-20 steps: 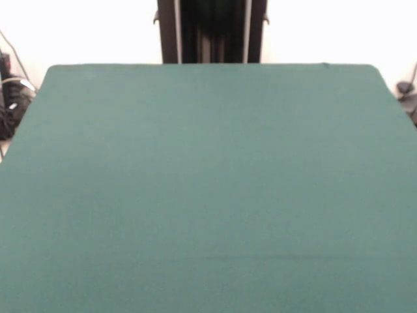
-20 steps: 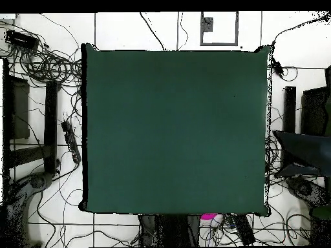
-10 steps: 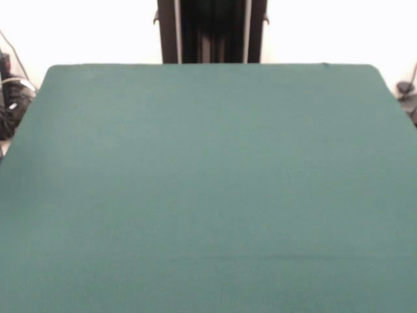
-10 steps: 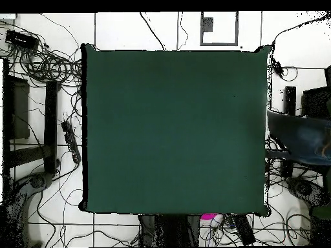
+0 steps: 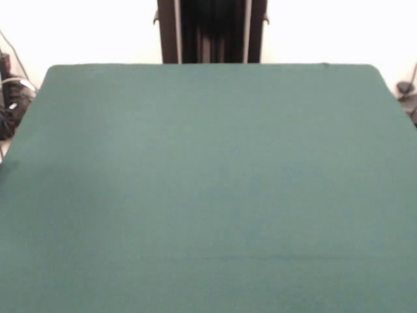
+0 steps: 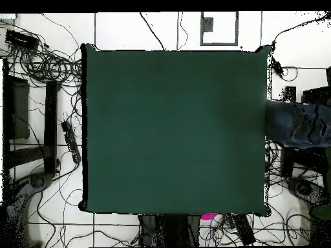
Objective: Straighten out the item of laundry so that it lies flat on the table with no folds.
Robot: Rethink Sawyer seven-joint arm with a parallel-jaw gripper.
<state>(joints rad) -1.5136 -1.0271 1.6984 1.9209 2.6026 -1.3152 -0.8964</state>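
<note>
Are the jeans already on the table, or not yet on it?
Not yet on it. In the overhead view the jeans show only beyond the table's right edge; whether folded, cannot tell.

Overhead feed: I now see blue denim jeans (image 6: 298, 124) with faded whitish patches at the right edge of the frame, just reaching the right rim of the tabletop (image 6: 174, 129). A second ago that spot held only a dark shape beside the table; half a second ago a blurred bluish one. My front feed shows no change I can make out.
</note>
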